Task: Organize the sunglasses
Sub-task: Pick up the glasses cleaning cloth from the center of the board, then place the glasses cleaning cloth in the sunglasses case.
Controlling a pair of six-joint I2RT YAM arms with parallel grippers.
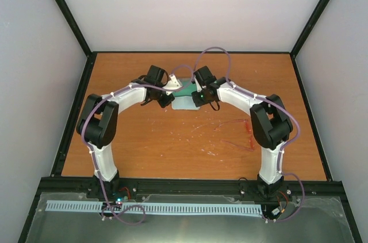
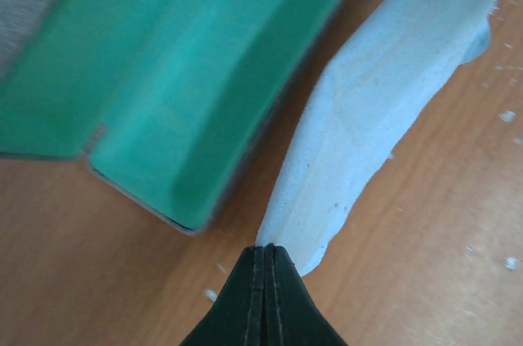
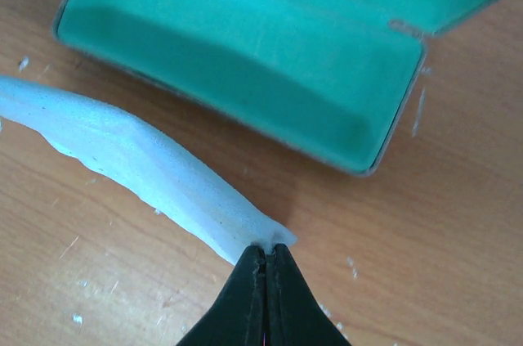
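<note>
Left hand [image 2: 265, 252], right hand [image 3: 265, 252] pinch cloth [image 2: 384, 92] edges beside case [image 2: 188, 76]; sunglasses [image 1: 249, 135] seemingly apart.

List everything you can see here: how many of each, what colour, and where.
Thin translucent-framed sunglasses: one, red-pink, lying on the table's right side, apart from both grippers.
Rectangular hinged case: one, grey outside with green lining, open, far centre.
Soft cloth: one, pale blue, beside the case, pinched at two ends.
Wooden table: one, orange-brown.
Left arm, right arm: white and black, meeting over the cloth.
Left gripper, right gripper: black, each shut on the cloth.
</note>
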